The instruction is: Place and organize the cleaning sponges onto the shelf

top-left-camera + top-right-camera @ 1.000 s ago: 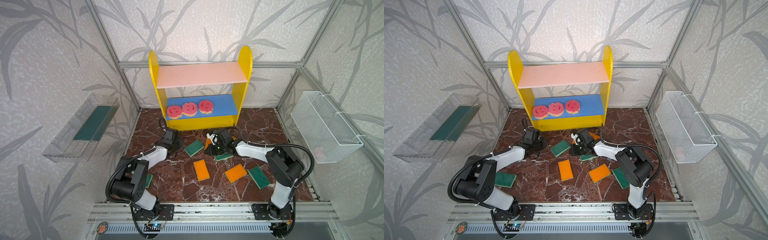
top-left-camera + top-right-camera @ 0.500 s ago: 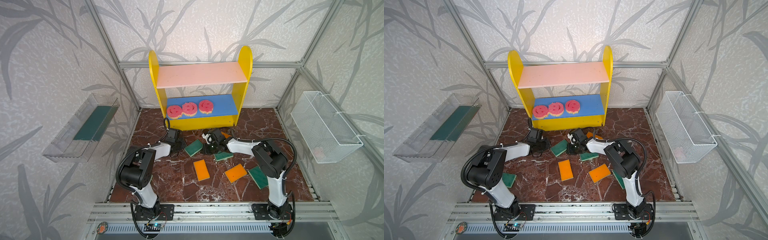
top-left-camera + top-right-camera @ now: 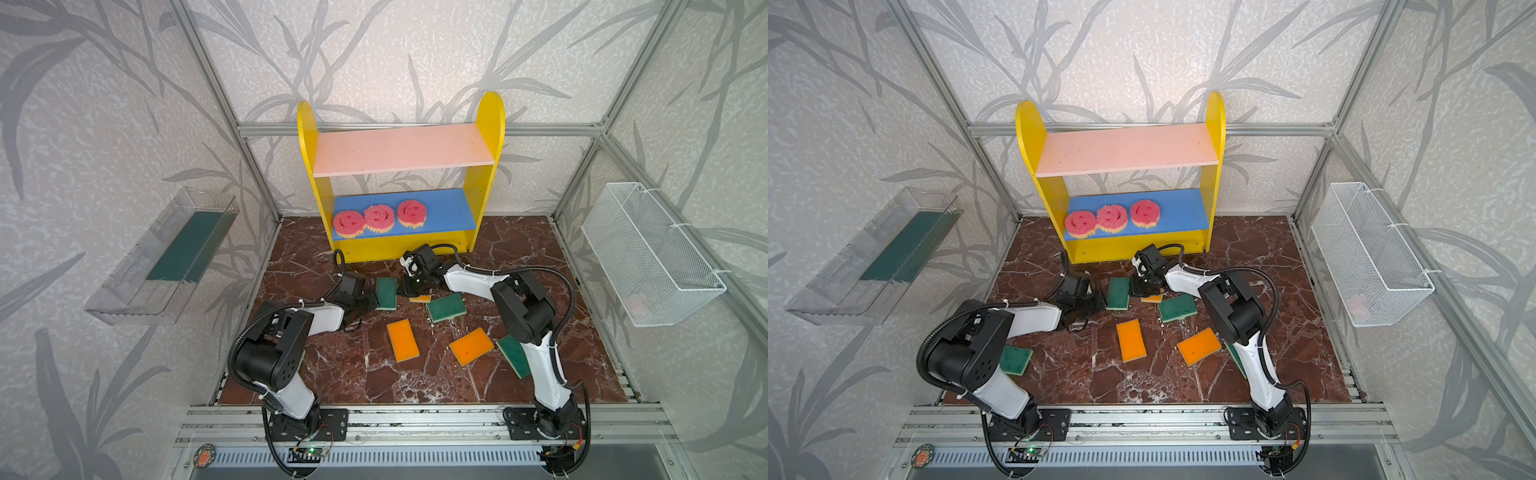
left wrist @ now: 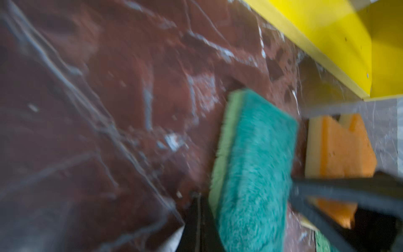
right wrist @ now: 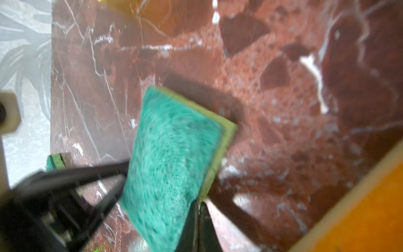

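left end effector [image 3: 370,302] and right end effector [image 3: 409,286], both closed, flanked green sponge [image 3: 386,293] at 9 and 3 o'clock; grasping likely required reopening.

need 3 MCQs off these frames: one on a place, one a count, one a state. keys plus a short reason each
1. Where do the pink smiley sponges lie?
A. pink top board
B. blue middle board
C. wire basket

2. How many pink smiley sponges are there?
A. two
B. three
C. five

3. The right hand is:
A. wide open
B. shut, with nothing between its jaws
C. clamped on a pink sponge

Key:
1 B: both top views show them in a row on the blue board.
2 B: three smiley faces can be counted there.
3 B: the right wrist view shows the jaws pressed together beside a green sponge.
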`<state>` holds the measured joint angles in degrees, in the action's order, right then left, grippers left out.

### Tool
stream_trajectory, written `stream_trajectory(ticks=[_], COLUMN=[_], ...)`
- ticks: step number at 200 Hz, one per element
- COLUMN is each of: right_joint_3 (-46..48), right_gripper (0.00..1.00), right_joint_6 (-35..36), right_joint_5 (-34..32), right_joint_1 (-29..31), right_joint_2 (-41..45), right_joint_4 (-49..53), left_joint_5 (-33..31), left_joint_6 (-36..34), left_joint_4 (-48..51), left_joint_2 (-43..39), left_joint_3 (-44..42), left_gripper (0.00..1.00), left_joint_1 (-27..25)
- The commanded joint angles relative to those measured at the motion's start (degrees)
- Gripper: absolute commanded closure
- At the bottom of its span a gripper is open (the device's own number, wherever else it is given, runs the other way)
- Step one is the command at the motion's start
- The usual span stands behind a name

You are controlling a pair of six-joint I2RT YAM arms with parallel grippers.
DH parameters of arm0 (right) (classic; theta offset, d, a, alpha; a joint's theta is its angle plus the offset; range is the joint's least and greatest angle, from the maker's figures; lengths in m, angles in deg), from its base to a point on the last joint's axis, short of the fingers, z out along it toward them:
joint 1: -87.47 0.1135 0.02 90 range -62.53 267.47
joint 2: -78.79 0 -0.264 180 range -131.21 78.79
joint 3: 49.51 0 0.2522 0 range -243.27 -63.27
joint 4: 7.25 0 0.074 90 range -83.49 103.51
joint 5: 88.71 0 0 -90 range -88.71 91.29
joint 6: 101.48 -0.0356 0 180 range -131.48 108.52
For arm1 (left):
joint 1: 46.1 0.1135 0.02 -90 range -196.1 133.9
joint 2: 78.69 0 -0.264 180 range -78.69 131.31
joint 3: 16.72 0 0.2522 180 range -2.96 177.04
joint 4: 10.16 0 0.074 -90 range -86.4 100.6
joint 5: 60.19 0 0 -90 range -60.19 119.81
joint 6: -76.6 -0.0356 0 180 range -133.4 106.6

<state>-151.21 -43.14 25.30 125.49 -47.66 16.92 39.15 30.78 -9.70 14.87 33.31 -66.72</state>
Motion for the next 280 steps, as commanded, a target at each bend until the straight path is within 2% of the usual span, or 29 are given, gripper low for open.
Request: stream_trajectory(ticks=[1,56,76,95,114,121,131,144,165,194,224,280], right_joint_3=[-3.0,-0.2,1.4,3.1,4.3,4.5,4.7,5.2,5.0,2.6,1.8,-2.8], right_gripper=[0.93,0.86,0.78,0.66,0.59,0.57,0.55,0.53,0.51,0.51,0.5,0.53], right_joint_6=[1.3,2.6,4.9,7.9,11.3,12.8,14.7,15.6,16.1,18.1,17.6,16.7], right_joint_5=[0.7,2.1,2.4,3.2,5.0,5.6,6.2,7.8,8.6,6.2,5.3,4.4], right_joint_1=[0.2,-2.2,-3.1,-4.0,-4.5,-4.6,-4.6,-4.6,-3.9,-2.2,-1.6,-1.1], right_joint_2=[-1.8,1.9,5.4,9.0,11.0,11.3,11.5,11.6,11.1,9.1,7.1,1.0], right_joint_4=[3.2,2.4,2.8,3.5,5.0,5.9,6.9,6.6,6.4,9.3,9.5,12.0], left_joint_5=[-0.6,-3.0,-3.7,-5.1,-6.4,-6.7,-6.9,-7.0,-6.5,-6.2,-8.8,-8.6], left_joint_6=[1.4,0.0,-0.7,-2.0,-3.7,-4.1,-4.6,-4.8,-4.5,-4.3,-4.9,-5.4], left_joint_4=[2.4,6.4,8.9,12.8,17.2,18.4,19.9,21.6,23.5,25.7,26.3,25.6], left_joint_2=[-1.8,-5.7,-8.7,-13.4,-18.7,-20.6,-23.5,-26.6,-31.2,-36.1,-39.6,-39.2], left_joint_3=[-1.6,-1.7,-1.4,-1.1,-1.4,-1.9,-2.8,-4.2,-6.5,-8.9,-11.6,-13.1], left_gripper=[1.0,1.0,1.0,1.0,0.74,0.53,0.32,0.2,0.18,0.17,0.17,0.17], left_joint_1=[-2.1,-2.1,-2.1,-2.1,-2.3,-2.2,-2.4,-2.4,-2.5,-2.5,-2.1,-2.0])
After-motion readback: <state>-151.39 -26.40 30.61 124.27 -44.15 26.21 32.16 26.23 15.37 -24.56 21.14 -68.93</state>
